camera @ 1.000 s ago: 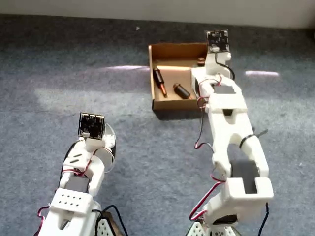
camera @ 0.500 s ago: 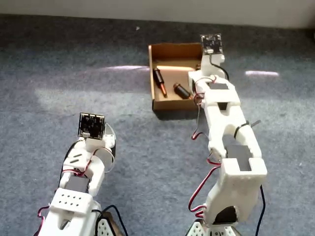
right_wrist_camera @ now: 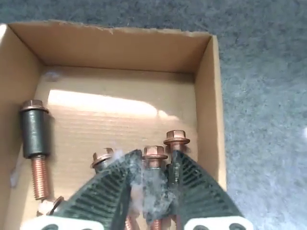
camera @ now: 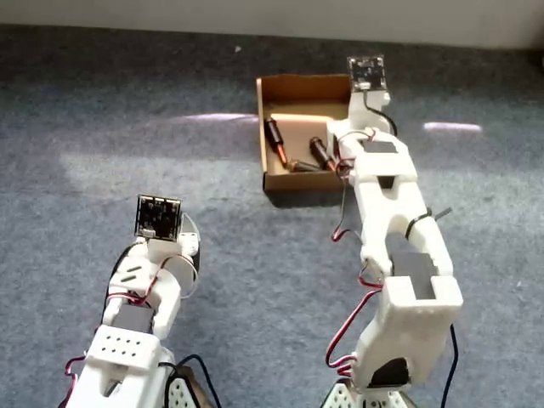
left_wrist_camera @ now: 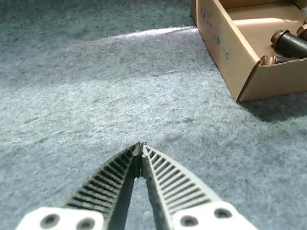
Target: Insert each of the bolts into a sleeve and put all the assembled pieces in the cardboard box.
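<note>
The cardboard box (camera: 293,87) stands at the far middle of the carpet, and my right arm (camera: 387,187) stretches over its right side. In the right wrist view my right gripper (right_wrist_camera: 154,155) hangs low inside the box (right_wrist_camera: 206,96), fingers a little apart, with a copper bolt head (right_wrist_camera: 154,152) between the tips. Two more bolt heads (right_wrist_camera: 176,136) (right_wrist_camera: 101,158) lie close beside the fingers. A bolt in a black sleeve (right_wrist_camera: 34,139) (camera: 274,136) lies by the box's left wall. My left gripper (left_wrist_camera: 139,146) is shut and empty above bare carpet, short of the box (left_wrist_camera: 220,48).
Grey carpet (camera: 127,127) surrounds the box on all sides. More sleeved bolts (camera: 321,153) lie near the box's front wall, partly under my right arm. My left arm (camera: 144,289) sits at the near left, well away from the box.
My right arm lowered into the box. A further piece now lies along the box's front wall, and the sleeved bolt near it has shifted. The left arm has not moved.
</note>
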Tool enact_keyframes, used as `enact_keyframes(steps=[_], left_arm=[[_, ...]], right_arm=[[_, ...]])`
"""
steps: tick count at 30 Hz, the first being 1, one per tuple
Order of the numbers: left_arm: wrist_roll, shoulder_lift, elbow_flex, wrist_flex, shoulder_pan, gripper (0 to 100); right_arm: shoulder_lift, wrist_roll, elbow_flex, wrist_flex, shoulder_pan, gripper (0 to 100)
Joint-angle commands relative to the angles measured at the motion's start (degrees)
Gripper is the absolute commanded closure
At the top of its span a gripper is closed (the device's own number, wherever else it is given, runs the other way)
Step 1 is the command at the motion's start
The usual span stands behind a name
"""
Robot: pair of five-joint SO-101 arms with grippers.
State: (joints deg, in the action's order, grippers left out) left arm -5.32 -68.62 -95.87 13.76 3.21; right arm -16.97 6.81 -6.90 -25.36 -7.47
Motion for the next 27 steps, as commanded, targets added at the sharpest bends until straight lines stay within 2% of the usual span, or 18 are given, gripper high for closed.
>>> enact_keyframes(steps=[1, 20, 27], left_arm=[[0.4, 0.2, -1.3, 0.1, -0.7, 96], [0.4, -0.1, -1.3, 0.0, -0.7, 96], [0.4, -0.2, -1.3, -0.2, -0.7, 96]], right_arm=[[8.7, -0.4, -1.5, -2.5, -1.5, 99.5], [52.4, -0.8, -46.4, -3.1, -2.7, 99.5], [73.7, -0.8, -63.8, -3.1, -2.6, 99.5]])
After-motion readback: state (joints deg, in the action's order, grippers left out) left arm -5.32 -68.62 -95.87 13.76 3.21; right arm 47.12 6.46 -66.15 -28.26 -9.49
